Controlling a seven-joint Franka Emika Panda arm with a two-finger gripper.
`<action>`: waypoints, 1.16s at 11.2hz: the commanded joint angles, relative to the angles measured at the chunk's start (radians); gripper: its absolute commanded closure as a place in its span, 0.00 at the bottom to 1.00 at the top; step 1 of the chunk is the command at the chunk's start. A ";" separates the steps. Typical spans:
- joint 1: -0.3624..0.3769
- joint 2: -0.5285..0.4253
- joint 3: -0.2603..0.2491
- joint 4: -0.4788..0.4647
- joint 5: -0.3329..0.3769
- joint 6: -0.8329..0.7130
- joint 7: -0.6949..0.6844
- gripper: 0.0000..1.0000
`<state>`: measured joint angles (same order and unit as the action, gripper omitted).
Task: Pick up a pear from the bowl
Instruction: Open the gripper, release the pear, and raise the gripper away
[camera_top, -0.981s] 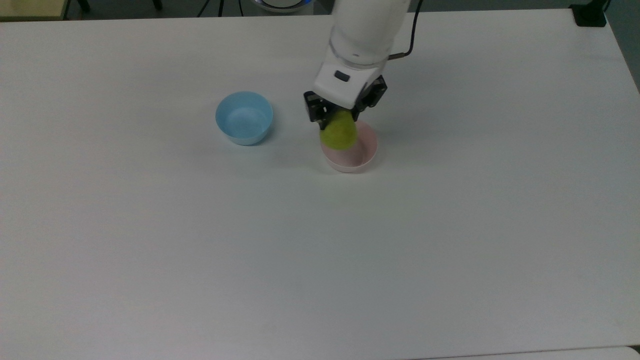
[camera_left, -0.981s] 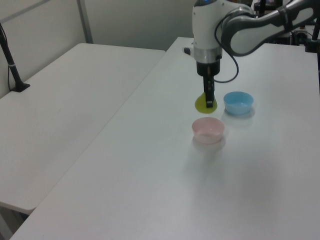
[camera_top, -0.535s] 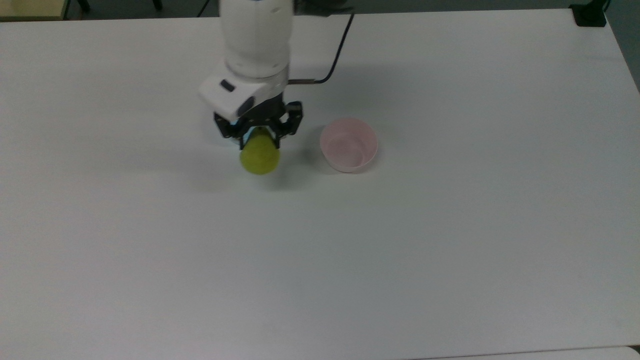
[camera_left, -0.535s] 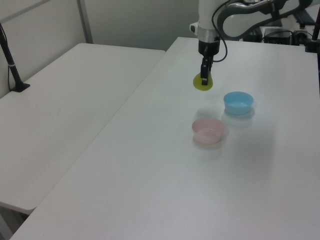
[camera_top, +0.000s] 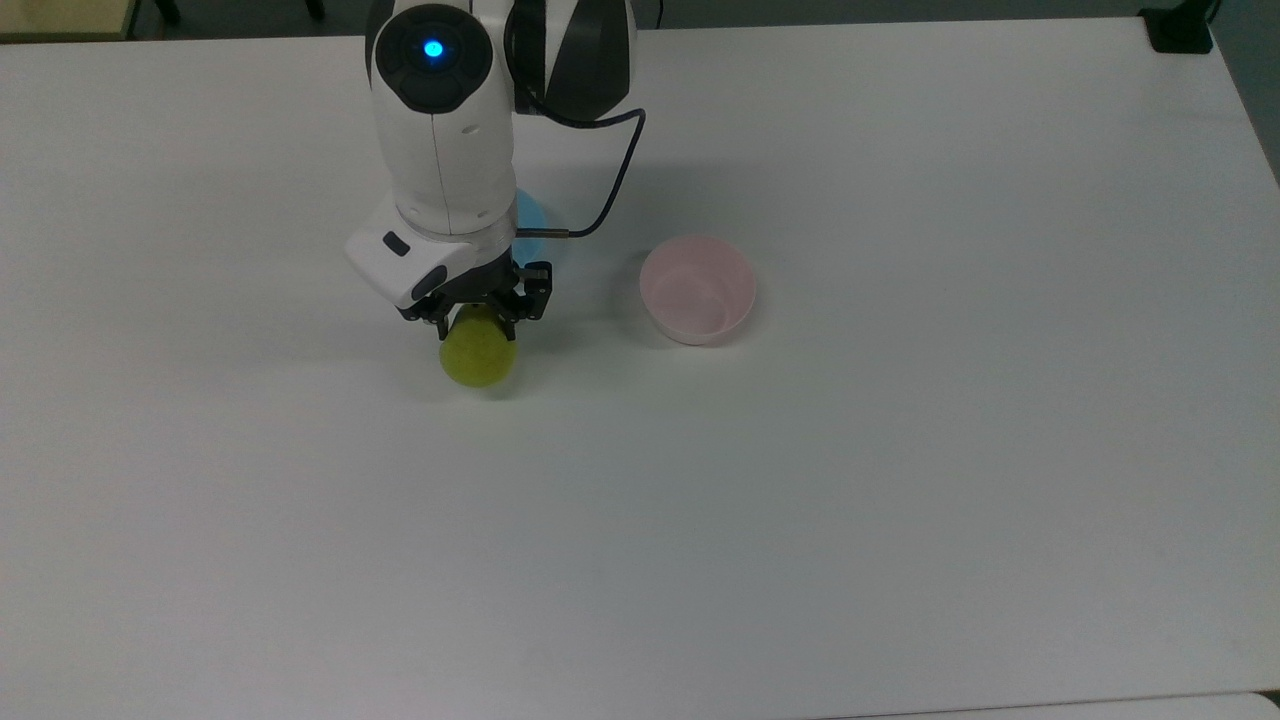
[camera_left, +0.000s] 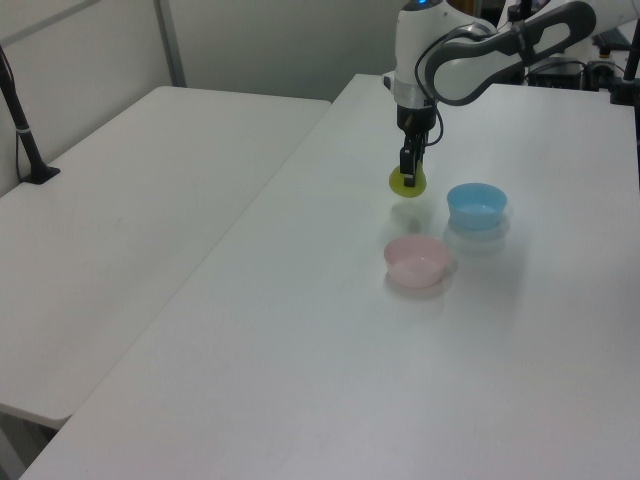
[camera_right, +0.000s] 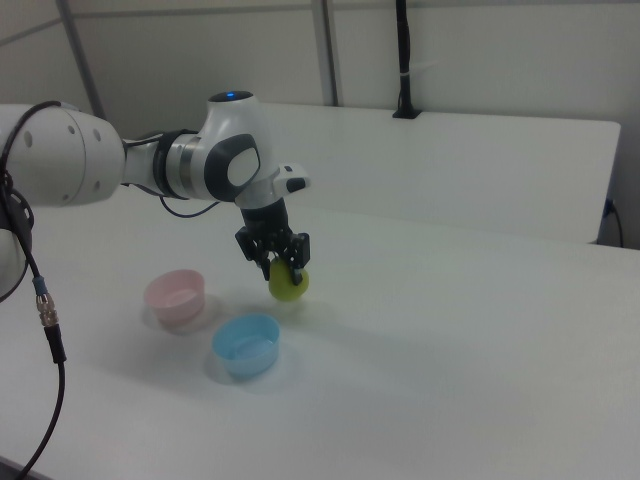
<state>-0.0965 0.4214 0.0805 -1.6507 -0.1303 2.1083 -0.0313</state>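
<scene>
Slippage is the main risk: the black two-finger claw (camera_top: 478, 312) is closed on the narrow upper part of the yellow-green, round-bottomed pear (camera_top: 478, 355), and the wide heavy base hangs free below it. Because the fruit tapers toward the grip, I judge that a jolt or a quick swing of the white robot arm (camera_top: 445, 150) could let it slide out and drop to the white surface (camera_top: 900, 480), where its rounded shape would let it roll off.

The pear is already out of the small round pale pink plastic bowl (camera_top: 698, 290), which sits with nothing in it well apart on the top view's right. In the right view the fruit (camera_right: 289, 283) hangs above the surface, beyond the small round light blue plastic bowl (camera_right: 246, 346).

Much of the blue bowl is hidden behind the arm in the top view. The pear's stem and the contact between fingers and skin are covered by the claw, so how deep the hold goes cannot be told.
</scene>
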 joint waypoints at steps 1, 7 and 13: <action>-0.002 -0.012 -0.002 -0.037 -0.018 0.004 0.017 0.19; 0.007 -0.185 -0.001 -0.027 -0.003 -0.135 0.028 0.00; 0.034 -0.371 -0.001 -0.027 0.078 -0.353 0.131 0.00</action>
<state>-0.0664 0.0986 0.0911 -1.6439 -0.0864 1.8017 0.0987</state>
